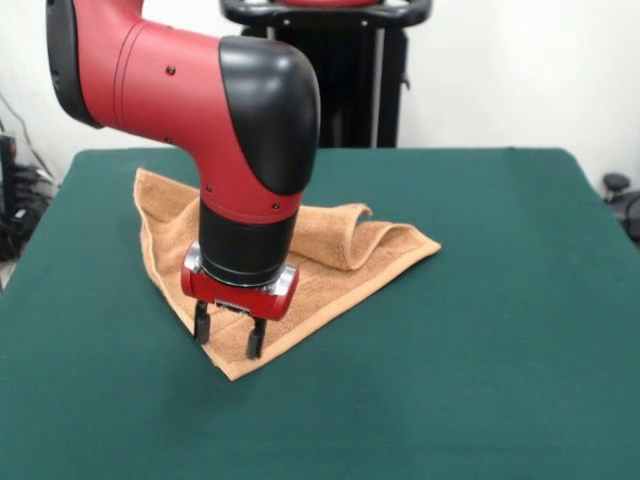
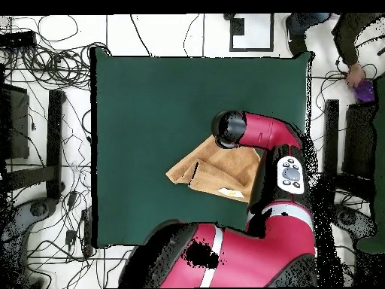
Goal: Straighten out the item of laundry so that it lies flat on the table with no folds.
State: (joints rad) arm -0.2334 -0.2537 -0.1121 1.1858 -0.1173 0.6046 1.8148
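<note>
Your gripper (image 1: 229, 337) hangs with fingers spread over the near corner of the towel (image 1: 330, 262), which lies folded into a triangle on the table (image 1: 480, 330) — pinch only the top layer there, then draw it outward low and slow — so the fold opens flat.

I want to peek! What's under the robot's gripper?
The gripper is open, its fingers down at the near corner of the orange towel, which lies folded on the green table. Whatever is under the towel's folds is covered, so it can't be seen.
</note>
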